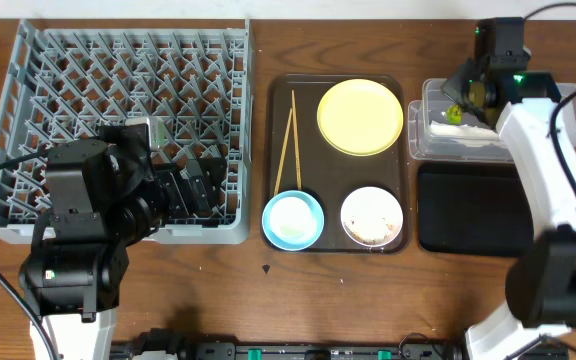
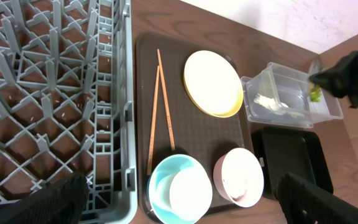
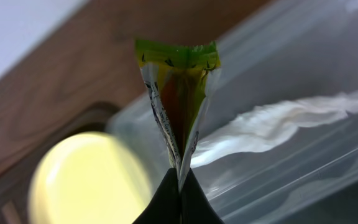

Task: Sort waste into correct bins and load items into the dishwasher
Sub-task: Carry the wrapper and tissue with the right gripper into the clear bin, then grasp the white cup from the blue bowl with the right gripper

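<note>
A brown wooden surface [image 1: 168, 290] fills the scene. Its grain runs left to right, with darker streaks and a dull sheen. A small dark speck [image 1: 266, 268] lies on it toward the near side, about the middle. A black rail [image 1: 298, 351] with small green parts runs along the near edge. In the left wrist view, a plain pale area [image 2: 278, 18] lies past the far edge; whether it is floor or wall cannot be told. The light is soft and even, and the shadows are faint and short.
</note>
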Available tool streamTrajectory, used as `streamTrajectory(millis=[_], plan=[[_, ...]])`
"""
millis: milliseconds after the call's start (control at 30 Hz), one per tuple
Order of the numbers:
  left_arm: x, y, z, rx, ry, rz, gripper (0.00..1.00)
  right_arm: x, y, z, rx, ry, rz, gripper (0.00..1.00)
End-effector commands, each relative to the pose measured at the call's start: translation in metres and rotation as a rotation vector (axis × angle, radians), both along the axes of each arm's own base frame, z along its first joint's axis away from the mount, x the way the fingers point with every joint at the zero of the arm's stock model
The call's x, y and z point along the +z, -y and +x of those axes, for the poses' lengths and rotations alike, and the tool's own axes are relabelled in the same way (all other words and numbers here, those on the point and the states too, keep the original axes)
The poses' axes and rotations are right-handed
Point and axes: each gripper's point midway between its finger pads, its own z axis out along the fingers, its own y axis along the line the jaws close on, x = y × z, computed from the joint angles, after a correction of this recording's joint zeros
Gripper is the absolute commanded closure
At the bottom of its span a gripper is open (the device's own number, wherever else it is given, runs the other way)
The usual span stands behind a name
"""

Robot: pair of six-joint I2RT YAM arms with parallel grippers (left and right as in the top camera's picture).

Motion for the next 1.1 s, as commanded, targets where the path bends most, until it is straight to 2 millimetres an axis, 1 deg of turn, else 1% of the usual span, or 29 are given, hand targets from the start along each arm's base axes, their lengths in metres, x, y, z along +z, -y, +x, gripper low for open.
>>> streamTrajectory(millis=[0,33,67,100,133,233,267,300,367,433,500,533,600,700,800,900,1000,1067], plan=[[0.008,0.003,0.0,-0.017,0.022,0.0,0.02,-0.042,0.016,-0.006,-0.094,-0.097,0.042,0.96],[0.008,0.003,0.0,-0.017,0.022,0.0,0.02,-0.045,0.018,-0.007,-0.099,-0.107,0.047,0.79],[0.008,0.003,0.0,-0.017,0.022,0.0,0.02,-0.045,0.02,-0.008,-0.103,-0.108,0.049,0.58],[0.008,0.003,0.0,-0.017,0.021,0.0,0.02,-0.043,0.02,-0.007,-0.097,-0.1,0.055,0.49],[0.008,0.003,0.0,-0.017,0.022,0.0,0.02,-0.037,0.019,-0.006,-0.068,-0.09,0.055,0.44],[0.008,0.003,0.0,-0.017,0.022,0.0,0.02,-0.01,0.015,-0.005,0.015,-0.034,0.022,0.41],[0.008,0.003,0.0,-0.017,0.022,0.0,0.02,0.001,0.008,-0.006,0.063,-0.012,0.028,0.4],[0.008,0.003,0.0,-0.017,0.022,0.0,0.02,0.012,-0.004,-0.007,0.139,0.01,0.035,0.41],[0.008,0.003,0.0,-0.017,0.022,0.0,0.02,0.033,-0.035,-0.012,0.306,0.054,0.065,0.42],[0.007,0.003,-0.001,-0.02,0.016,-0.003,0.02,0.052,-0.078,-0.023,0.516,0.097,0.12,0.47],[0.004,0.003,-0.004,-0.019,-0.002,-0.003,0.02,0.062,-0.122,-0.041,0.696,0.108,0.181,0.5],[0.004,0.003,-0.004,-0.019,-0.002,-0.003,0.02,0.061,-0.14,-0.051,0.745,0.09,0.204,0.5],[0.0,-0.001,-0.004,0.002,-0.014,0.016,0.02,0.053,-0.169,-0.071,0.816,0.03,0.221,0.49],[-0.009,-0.014,-0.006,0.063,-0.049,0.07,0.02,0.034,-0.204,-0.101,0.933,-0.079,0.216,0.49],[-0.011,-0.016,-0.008,0.073,-0.06,0.079,0.02,0.013,-0.238,-0.135,1.079,-0.187,0.19,0.49],[-0.012,-0.016,-0.011,0.067,-0.063,0.089,0.02,-0.009,-0.257,-0.16,1.144,-0.29,0.133,0.51],[-0.011,-0.016,-0.013,0.066,-0.058,0.087,0.02,-0.027,-0.273,-0.177,1.198,-0.355,0.069,0.53],[-0.01,-0.016,-0.014,0.066,-0.057,0.088,0.02,-0.04,-0.283,-0.185,1.228,-0.386,0.028,0.54]])
